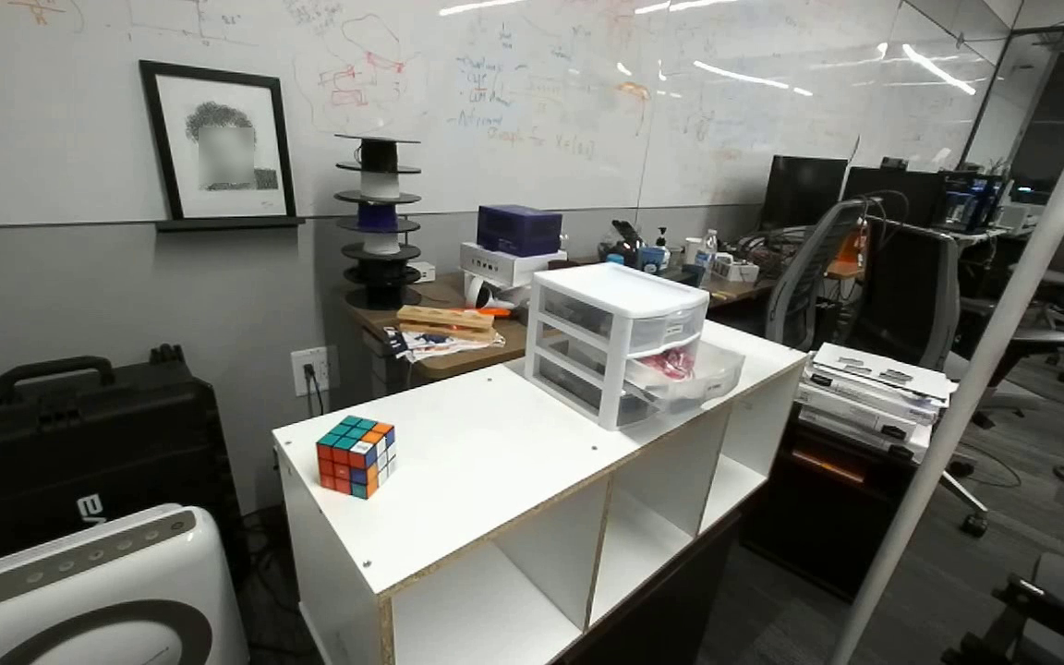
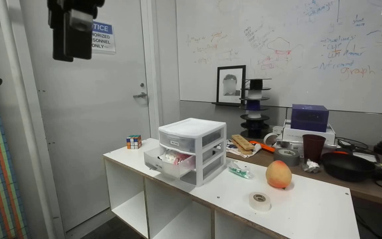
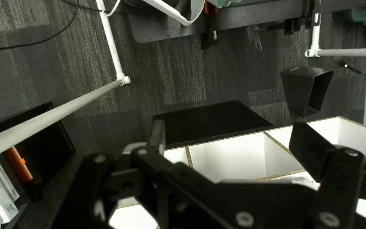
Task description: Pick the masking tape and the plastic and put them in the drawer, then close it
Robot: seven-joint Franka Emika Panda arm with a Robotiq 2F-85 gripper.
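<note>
On the long white open-cubby shelf (image 2: 303, 212) stands a small boxy white-framed plastic drawer unit (image 2: 199, 158), its shallow translucent-white middle drawer (image 2: 168, 168) pulled out. The black two-fingered gripper (image 3: 229, 135) hangs well apart from it, spread wide, holding nothing. Best come straight down, pinching the crumpled clear-and-green plastic packet (image 2: 240, 171) beside the unit at its middle, or the whitish roll of masking tape (image 2: 260, 203), near the shelf's edge, across its outer wall.

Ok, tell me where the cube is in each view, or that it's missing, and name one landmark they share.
In an exterior view: cube, left of centre, below mid-height.
In an exterior view: cube, left of centre, left of the drawer.
Wrist view: cube not in it.
Shared landmark: the shelf, in all three.
</note>
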